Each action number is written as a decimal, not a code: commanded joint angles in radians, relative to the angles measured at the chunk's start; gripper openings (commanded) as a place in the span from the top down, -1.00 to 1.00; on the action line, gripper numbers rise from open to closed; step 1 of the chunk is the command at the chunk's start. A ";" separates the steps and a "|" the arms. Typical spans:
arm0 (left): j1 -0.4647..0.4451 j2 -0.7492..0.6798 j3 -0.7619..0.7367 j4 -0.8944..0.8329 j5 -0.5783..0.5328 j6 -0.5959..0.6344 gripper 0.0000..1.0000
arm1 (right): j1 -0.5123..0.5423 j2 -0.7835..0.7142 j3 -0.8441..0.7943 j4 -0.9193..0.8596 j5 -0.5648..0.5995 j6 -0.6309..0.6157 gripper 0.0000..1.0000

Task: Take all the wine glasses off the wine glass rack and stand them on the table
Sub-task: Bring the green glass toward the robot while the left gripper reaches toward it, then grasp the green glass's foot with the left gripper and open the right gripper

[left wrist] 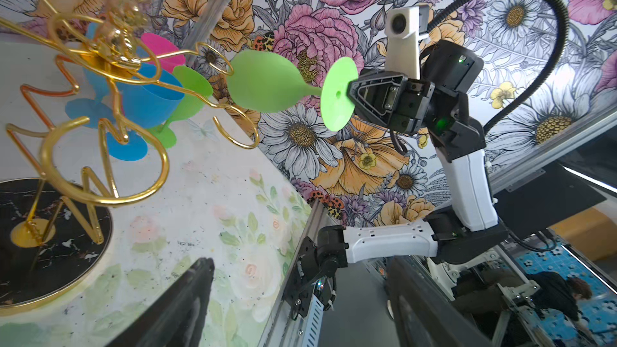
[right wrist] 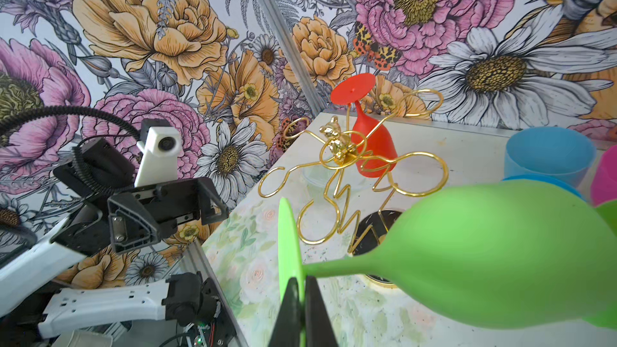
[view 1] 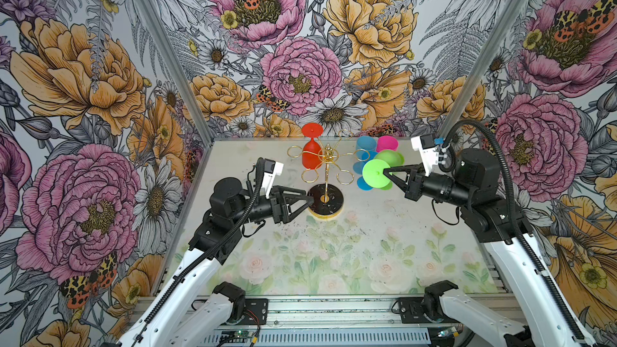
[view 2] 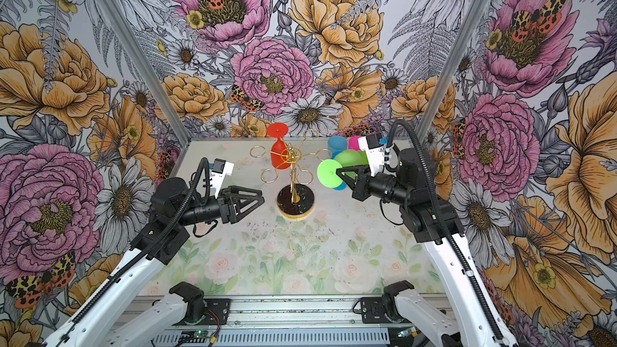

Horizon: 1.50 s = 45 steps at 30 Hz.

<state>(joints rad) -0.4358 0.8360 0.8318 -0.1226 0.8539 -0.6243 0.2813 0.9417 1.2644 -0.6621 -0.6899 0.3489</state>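
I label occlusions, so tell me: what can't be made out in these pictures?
Both top views: other glasses mostly hidden by the held glass and right arm; their number is unclear.
Right wrist view: rack base largely behind the held glass; pink glass cut off by the edge.
Left wrist view: rack ornament blurred, too close to the lens.

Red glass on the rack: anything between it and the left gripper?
Partly. The left gripper sits high up near the rack's loops; the red glass hangs from a far-left arm, with the empty near-left loop apparently between them. Nothing else visible.
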 commanded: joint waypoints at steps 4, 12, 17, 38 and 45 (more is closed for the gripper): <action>-0.084 0.033 0.052 0.058 0.040 -0.049 -0.59 | 0.039 -0.029 -0.066 -0.005 -0.154 0.011 1.00; -0.159 0.080 0.046 0.070 0.017 -0.056 -0.49 | 0.091 -0.052 -0.136 -0.004 -0.178 0.042 1.00; -0.200 0.130 0.044 0.095 -0.004 -0.071 -0.40 | 0.152 -0.038 -0.149 -0.001 -0.165 0.052 1.00; -0.304 0.219 0.066 0.153 0.014 -0.106 0.43 | 0.271 0.011 -0.135 0.002 -0.074 0.030 1.00; -0.304 0.221 0.061 0.153 0.020 -0.107 0.65 | 0.272 0.011 -0.141 0.001 -0.066 0.038 1.00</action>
<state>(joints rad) -0.7311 1.0645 0.8738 0.0002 0.8612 -0.7338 0.5488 0.9569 1.1206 -0.6758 -0.7902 0.3920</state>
